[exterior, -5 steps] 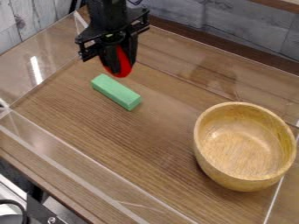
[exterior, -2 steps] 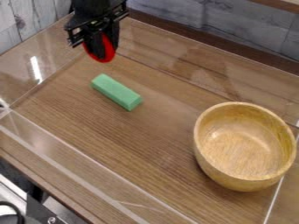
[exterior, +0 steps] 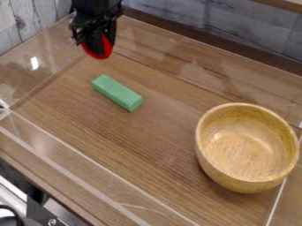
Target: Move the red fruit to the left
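Since a second ago the red fruit (exterior: 97, 45) has travelled leftward and toward the back of the table, from just above the far end of the green block (exterior: 118, 93) to a spot well beyond the block's upper left end, close to the rear left corner. It hangs there in the claw (exterior: 94, 41), whose two black fingers are pinched on the fruit's sides; the fruit's lower part shows below them. Whether the fruit already touches the wood or is just above it cannot be told from this angle.

The block lies flat and has not shifted, and the wooden bowl (exterior: 248, 146) sits well apart on the block's far right, out of the way.

The likely trouble is in the release. The fruit is glossy and round, so if the fingers open while it is off the surface, it may drop, bounce and roll, possibly back toward the block and undo the leftward shift. The clear wall (exterior: 30, 71) stands near on the block's left side; further travel that way could knock the claw or the fruit against it. Pressing down too far could squeeze the fruit out sideways.
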